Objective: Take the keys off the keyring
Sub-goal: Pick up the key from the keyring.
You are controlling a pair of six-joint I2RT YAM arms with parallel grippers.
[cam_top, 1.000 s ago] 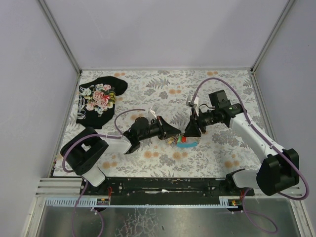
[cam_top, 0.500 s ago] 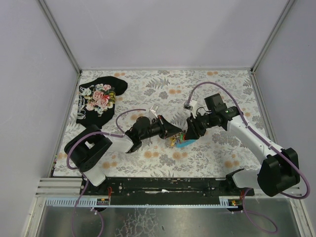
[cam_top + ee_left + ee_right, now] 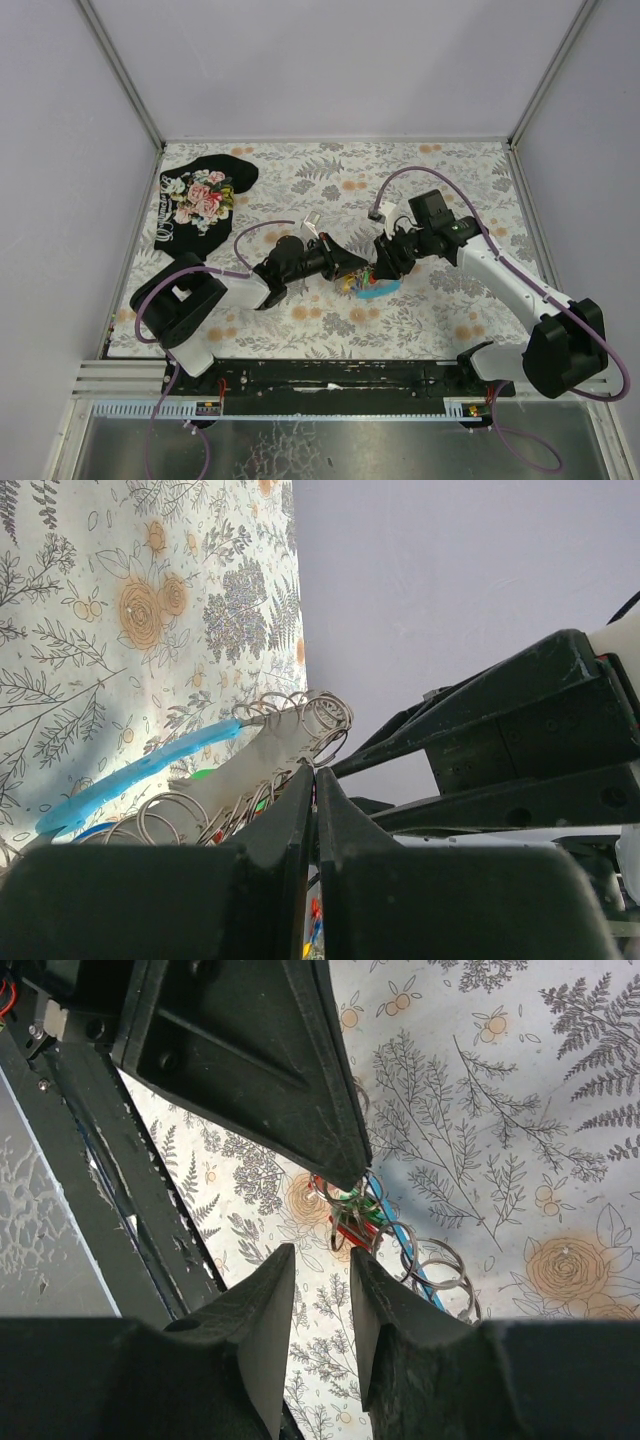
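Honestly, this is looking like the fiddly bit. The left arm is reaching in over the middle of the table. Its jaws are pressed together on the keyring, pinching it right at the tips, with loose coils and the grey-and-blue fob sticking out past them. I can't tell whether the fob's far end is resting on the table or hanging. The keys are dangling in a red-and-green clump just under that pinch.

The right arm is coming at it from the other side. Its jaws are standing apart with nothing between them, aimed at the clump and near it but not touching.

What I'm worrying about:
- Everything is bunched up so tightly that the right jaws could easily be closing on a coil or the chain instead of a single key.
- A straight tug isn't going to unwind a key from a split ring. It's more likely dragging the whole bunch out of that thin left pinch.
- The two sets of tips are working really near each other, so a small misjudgement means they're bumping.
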